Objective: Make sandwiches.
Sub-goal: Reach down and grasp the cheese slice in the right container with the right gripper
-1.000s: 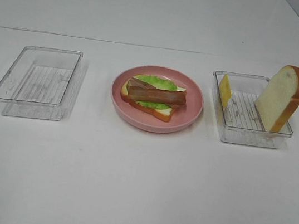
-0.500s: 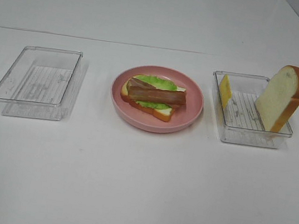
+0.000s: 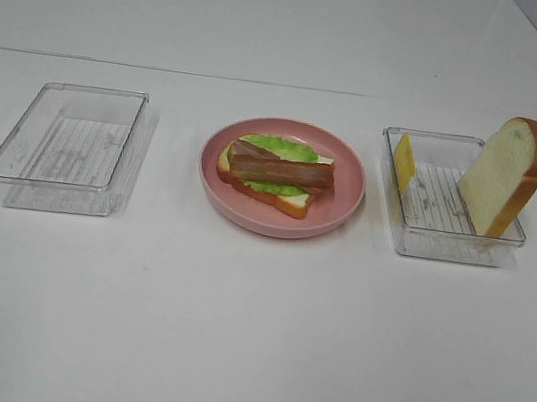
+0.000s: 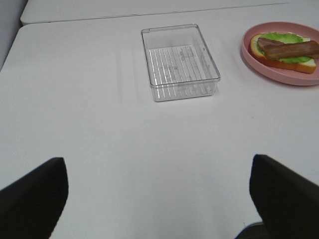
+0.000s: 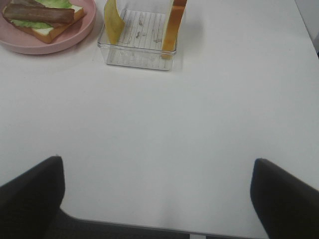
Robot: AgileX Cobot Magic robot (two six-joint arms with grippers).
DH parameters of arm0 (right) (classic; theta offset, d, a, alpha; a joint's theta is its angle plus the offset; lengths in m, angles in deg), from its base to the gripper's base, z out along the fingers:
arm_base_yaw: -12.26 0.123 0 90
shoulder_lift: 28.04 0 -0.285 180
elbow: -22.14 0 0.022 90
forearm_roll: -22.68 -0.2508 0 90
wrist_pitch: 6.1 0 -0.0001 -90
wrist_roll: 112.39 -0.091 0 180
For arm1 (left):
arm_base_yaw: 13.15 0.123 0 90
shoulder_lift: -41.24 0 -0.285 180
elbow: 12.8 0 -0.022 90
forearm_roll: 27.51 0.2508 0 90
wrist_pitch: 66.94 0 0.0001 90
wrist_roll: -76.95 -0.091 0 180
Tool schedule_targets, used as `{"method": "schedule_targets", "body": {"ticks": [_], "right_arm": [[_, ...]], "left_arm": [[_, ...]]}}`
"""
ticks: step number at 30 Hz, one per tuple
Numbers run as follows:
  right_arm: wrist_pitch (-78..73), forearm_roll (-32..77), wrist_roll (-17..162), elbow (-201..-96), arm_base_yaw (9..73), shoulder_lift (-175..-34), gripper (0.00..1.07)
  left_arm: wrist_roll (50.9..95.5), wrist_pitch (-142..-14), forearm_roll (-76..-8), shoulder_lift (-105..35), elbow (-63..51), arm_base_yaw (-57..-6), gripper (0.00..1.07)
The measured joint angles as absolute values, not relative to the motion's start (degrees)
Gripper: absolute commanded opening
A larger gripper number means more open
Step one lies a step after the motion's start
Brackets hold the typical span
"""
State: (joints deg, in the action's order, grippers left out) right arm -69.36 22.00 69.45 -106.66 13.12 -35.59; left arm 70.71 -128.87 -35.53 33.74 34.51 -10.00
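tray (image 3: 444, 246) — upright bread slice (image 3: 502, 177), cheese (image 3: 405, 162)

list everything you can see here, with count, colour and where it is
table: one, white, under everything
plate: one, pink, centre
lower bread slice: one, white with orange-brown crust, flat on the plate
lettuce leaf: one, green, on that bread
bacon: brown strips, count unclear, on the lettuce
left tray: one, clear, left of the plate
right tray: one, clear, right of the plate
cheese slice: one, yellow, on edge in the right tray
upright bread slice: one, white with orange-brown crust, right tray
left gripper: black, open
right gripper: black, open
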Motion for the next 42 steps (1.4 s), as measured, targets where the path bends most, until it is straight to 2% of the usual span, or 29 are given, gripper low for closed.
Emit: {"method": "schedule_targets", "body": {"ticks": [29, 34, 36, 42], "right_arm": [[-69.4, 22.2, 69.4, -106.9, 13.1, -35.6, 0.99], [-67.1, 24.2, 69.4, -109.0, 13.1, -39.9, 0.99], [-62.0, 25.5, 69.4, -110.0, 13.1, -48.0, 0.99], [-54.7, 25.7, 68.9, -111.0, 13.1, -60.1, 0.99]], "left_arm": [[70.5, -128.9, -35.5, 33.7, 34.5, -10.0, 0.91], [70.5, -128.9, -35.5, 33.7, 34.5, -10.0, 0.91], [70.5, -128.9, -35.5, 33.7, 34.5, -10.0, 0.91], [70.5, -128.9, -35.5, 33.7, 34.5, -10.0, 0.91]]}}
